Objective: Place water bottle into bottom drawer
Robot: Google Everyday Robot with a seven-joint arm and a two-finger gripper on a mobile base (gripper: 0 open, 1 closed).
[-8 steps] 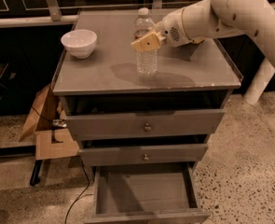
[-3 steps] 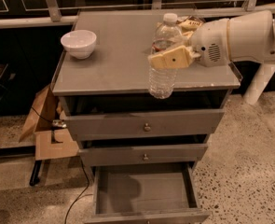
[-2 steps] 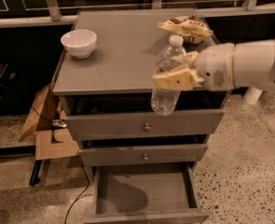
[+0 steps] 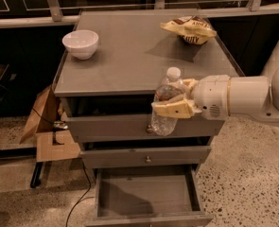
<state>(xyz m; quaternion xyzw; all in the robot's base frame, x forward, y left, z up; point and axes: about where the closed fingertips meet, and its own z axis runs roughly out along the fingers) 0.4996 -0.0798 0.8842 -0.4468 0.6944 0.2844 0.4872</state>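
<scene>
Leaving the white bowl [image 4: 81, 42] alone on the counter [image 4: 129, 56], aim for the open bottom drawer [image 4: 143, 193]: the water bottle [image 4: 163, 123], pinched upright at its middle by the hand [image 4: 171, 99] just off the counter's front edge, should descend straight, released only inside.

The bowl [image 4: 80, 43] sits at the back left of the surface [image 4: 129, 60], and the snack bag [image 4: 188, 30] at the back right. Just off the surface's front edge, right of centre, the gripper [image 4: 171, 98] clasps the water bottle [image 4: 165, 109] nearly upright in the air, in front of the top drawer [image 4: 110, 126]. The bottom drawer [image 4: 146, 195] stands pulled out below. A cardboard box [image 4: 47, 134] lies on the floor left of the cabinet.
</scene>
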